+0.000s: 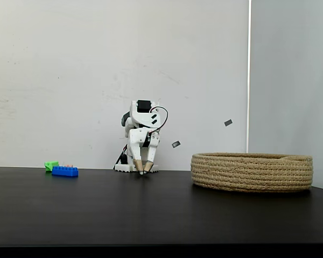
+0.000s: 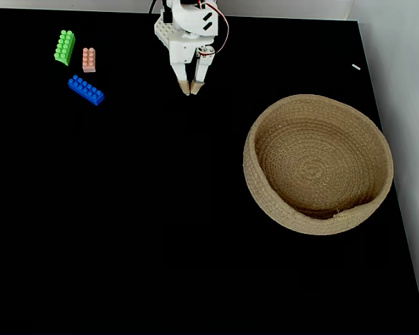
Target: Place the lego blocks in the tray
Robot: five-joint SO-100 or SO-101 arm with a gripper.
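Nothing is held: the hand (image 2: 193,89) is nearly closed, tips low by the tabletop (image 2: 160,230). The blue brick (image 2: 85,90) (nearest one) is best reached first, fingers opened wide, then carried to the empty rope basket (image 2: 377,150).

— What's behind the black tabletop (image 1: 97,209)?
— A white wall (image 1: 70,70) — two small grey marks (image 1: 228,122) on its right side, plus a pale vertical panel (image 1: 290,75) at far right.
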